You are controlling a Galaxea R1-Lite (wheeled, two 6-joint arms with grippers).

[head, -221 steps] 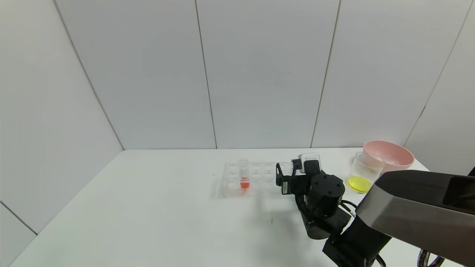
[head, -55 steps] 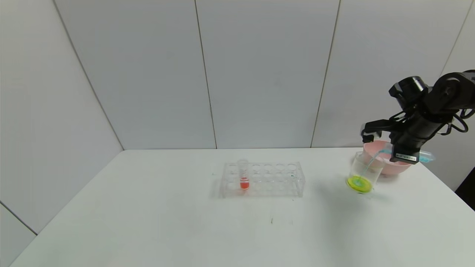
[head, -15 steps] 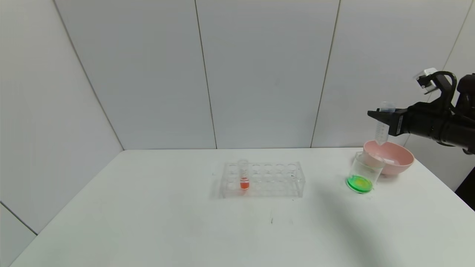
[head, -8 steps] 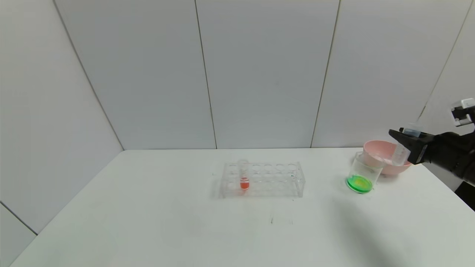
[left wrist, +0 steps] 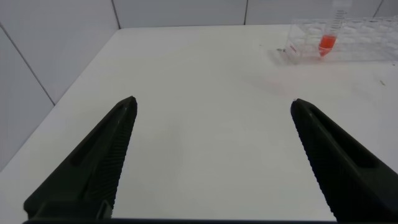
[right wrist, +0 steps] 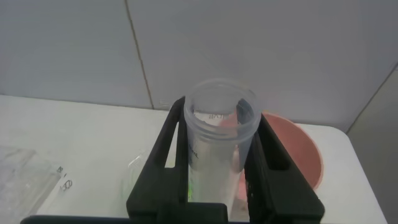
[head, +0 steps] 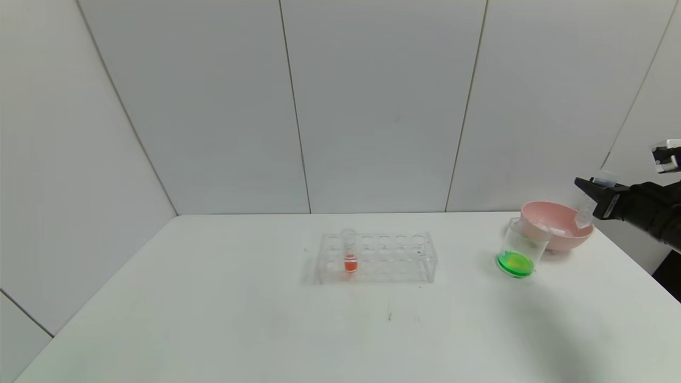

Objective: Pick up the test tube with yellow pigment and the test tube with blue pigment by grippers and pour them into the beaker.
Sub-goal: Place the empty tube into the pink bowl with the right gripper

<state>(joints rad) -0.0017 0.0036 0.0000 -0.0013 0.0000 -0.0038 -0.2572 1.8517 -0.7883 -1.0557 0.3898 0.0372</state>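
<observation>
From the head camera, the right gripper hangs above the pink bowl, clamped on an empty test tube. The beaker, green liquid at its bottom, stands on the table just beside the bowl. A red-liquid tube sits in the clear rack.

Left wrist: the left gripper hovers over bare table, fingers spread wide, holding nothing.

Right wrist: both fingers press the tube's sides.

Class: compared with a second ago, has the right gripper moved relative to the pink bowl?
Yes. The right gripper has risen and shifted right, and now holds the emptied tube over the pink bowl's right rim.
</observation>
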